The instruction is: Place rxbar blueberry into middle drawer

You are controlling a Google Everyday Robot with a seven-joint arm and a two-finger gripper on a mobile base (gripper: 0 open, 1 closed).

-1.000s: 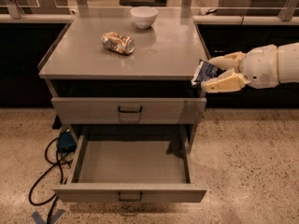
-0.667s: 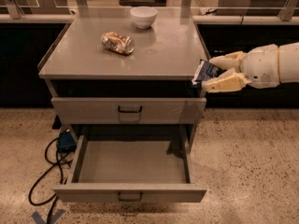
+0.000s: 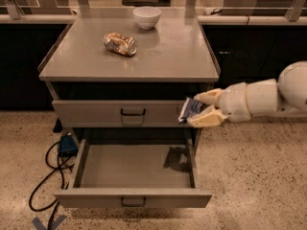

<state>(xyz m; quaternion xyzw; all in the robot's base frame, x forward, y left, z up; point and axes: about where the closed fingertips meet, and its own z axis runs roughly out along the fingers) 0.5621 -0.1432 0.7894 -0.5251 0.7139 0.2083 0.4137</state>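
Note:
The rxbar blueberry [image 3: 190, 110] is a dark-blue wrapped bar with a paler label. My gripper [image 3: 194, 110] is shut on it, reaching in from the right on a pale arm. The bar hangs in front of the right end of a closed drawer front [image 3: 115, 113], just above the right rear corner of the middle drawer [image 3: 134, 166]. That drawer is pulled out, with a bare grey tray and a small black handle [image 3: 132, 202] on its front panel. The gripper's shadow falls on the tray.
On the cabinet top [image 3: 168, 56] lie a crushed gold-brown can [image 3: 120, 43] and a white bowl [image 3: 147, 17]. A blue plug block [image 3: 68, 144] and black cables [image 3: 45, 176] lie on the speckled floor to the left of the cabinet.
My gripper has moved down and to the left with the bar, from beside the cabinet top's right edge to in front of the closed drawer, over the open drawer.

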